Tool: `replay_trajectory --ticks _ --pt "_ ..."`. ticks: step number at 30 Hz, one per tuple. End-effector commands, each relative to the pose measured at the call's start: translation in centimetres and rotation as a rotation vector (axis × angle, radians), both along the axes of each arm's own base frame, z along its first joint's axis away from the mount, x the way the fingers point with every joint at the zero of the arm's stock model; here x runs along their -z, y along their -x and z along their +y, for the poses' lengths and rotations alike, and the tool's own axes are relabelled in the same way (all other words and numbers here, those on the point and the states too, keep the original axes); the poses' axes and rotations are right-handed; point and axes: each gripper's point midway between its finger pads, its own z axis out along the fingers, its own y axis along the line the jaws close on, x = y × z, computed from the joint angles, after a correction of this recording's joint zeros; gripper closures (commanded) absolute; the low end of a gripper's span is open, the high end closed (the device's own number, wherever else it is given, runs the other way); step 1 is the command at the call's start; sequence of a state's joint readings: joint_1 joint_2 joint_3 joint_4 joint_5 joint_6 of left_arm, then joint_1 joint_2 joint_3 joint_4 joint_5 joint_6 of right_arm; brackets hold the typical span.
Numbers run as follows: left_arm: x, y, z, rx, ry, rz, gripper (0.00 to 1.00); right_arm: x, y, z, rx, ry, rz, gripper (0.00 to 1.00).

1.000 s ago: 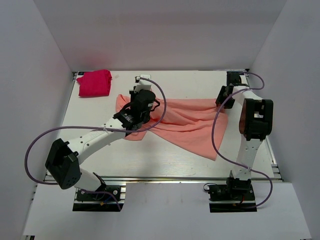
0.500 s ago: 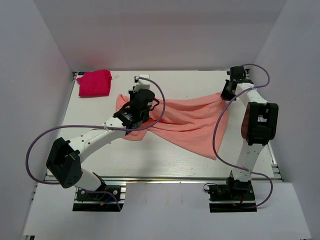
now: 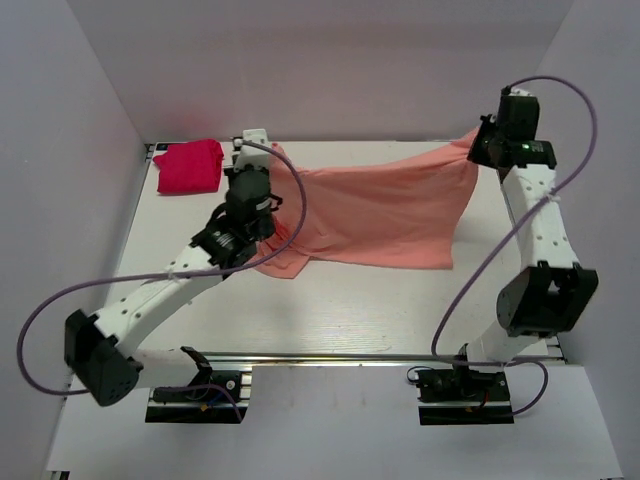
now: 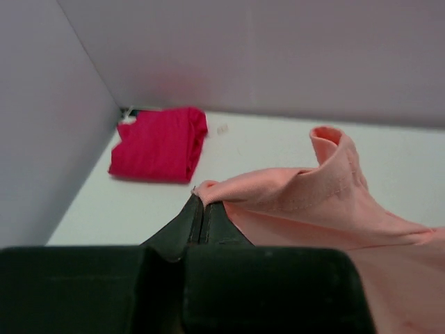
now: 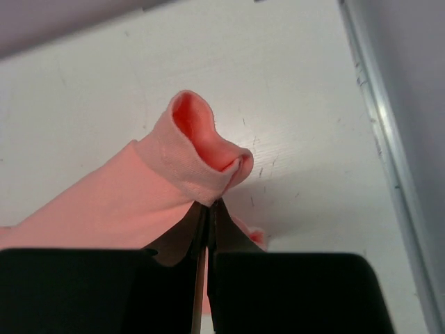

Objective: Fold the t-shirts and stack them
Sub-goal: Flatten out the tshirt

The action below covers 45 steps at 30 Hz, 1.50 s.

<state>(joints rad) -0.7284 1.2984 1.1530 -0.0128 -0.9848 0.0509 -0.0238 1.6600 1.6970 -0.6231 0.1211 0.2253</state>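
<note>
Spanning left-right between both jaws, salmon t-shirt [image 3: 390, 210]; lower edge seemingly touching table [image 3: 400, 310].

Bright, even overhead light — soft shadows — wrist foregrounds blurred.

Salmon tee [image 3: 385, 205] — magenta-red tee [image 3: 188, 166]

The salmon t-shirt [image 3: 385, 212] hangs spread between left pincer [image 3: 268, 148] and right pincer [image 3: 481, 138].
</note>
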Motion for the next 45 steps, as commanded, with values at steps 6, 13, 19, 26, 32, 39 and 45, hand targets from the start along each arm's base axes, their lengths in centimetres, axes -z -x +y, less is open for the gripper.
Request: replay_trajectory --ticks 6,13,19,26,32,39,45 --pt "-16.0 7.5 6.4 0.068 0.161 -0.362 1.00 -16.4 8.4 -1.9 0.036 0.137 -0.376 1.00" --pt "-24.0 15.7 6.5 0.448 0.230 -0.590 1.00 -26.3 17.7 -0.7 -0.007 0.143 -0.685 1.00" --pt "-27.7 21.0 6.5 0.661 0.233 -0.678 1.00 -30.4 24.7 -0.3 -0.004 0.146 -0.853 1.00" --pt "-28.9 22.4 5.6 0.756 0.224 -0.679 1.00 -31.1 27.7 -0.3 0.011 0.132 -0.916 1.00" --pt "-23.9 14.7 3.2 0.571 0.218 -0.523 1.00 -26.9 22.1 0.7 -0.037 0.075 -0.812 1.00" --pt "-12.5 3.1 0.9 0.202 0.095 -0.277 1.00 -12.9 10.5 3.3 -0.166 -0.059 -0.533 1.00" --pt "1.0 -7.6 -2.0 0.084 -0.033 -0.033 1.00 2.6 1.2 3.7 -0.171 -0.127 -0.234 1.00"
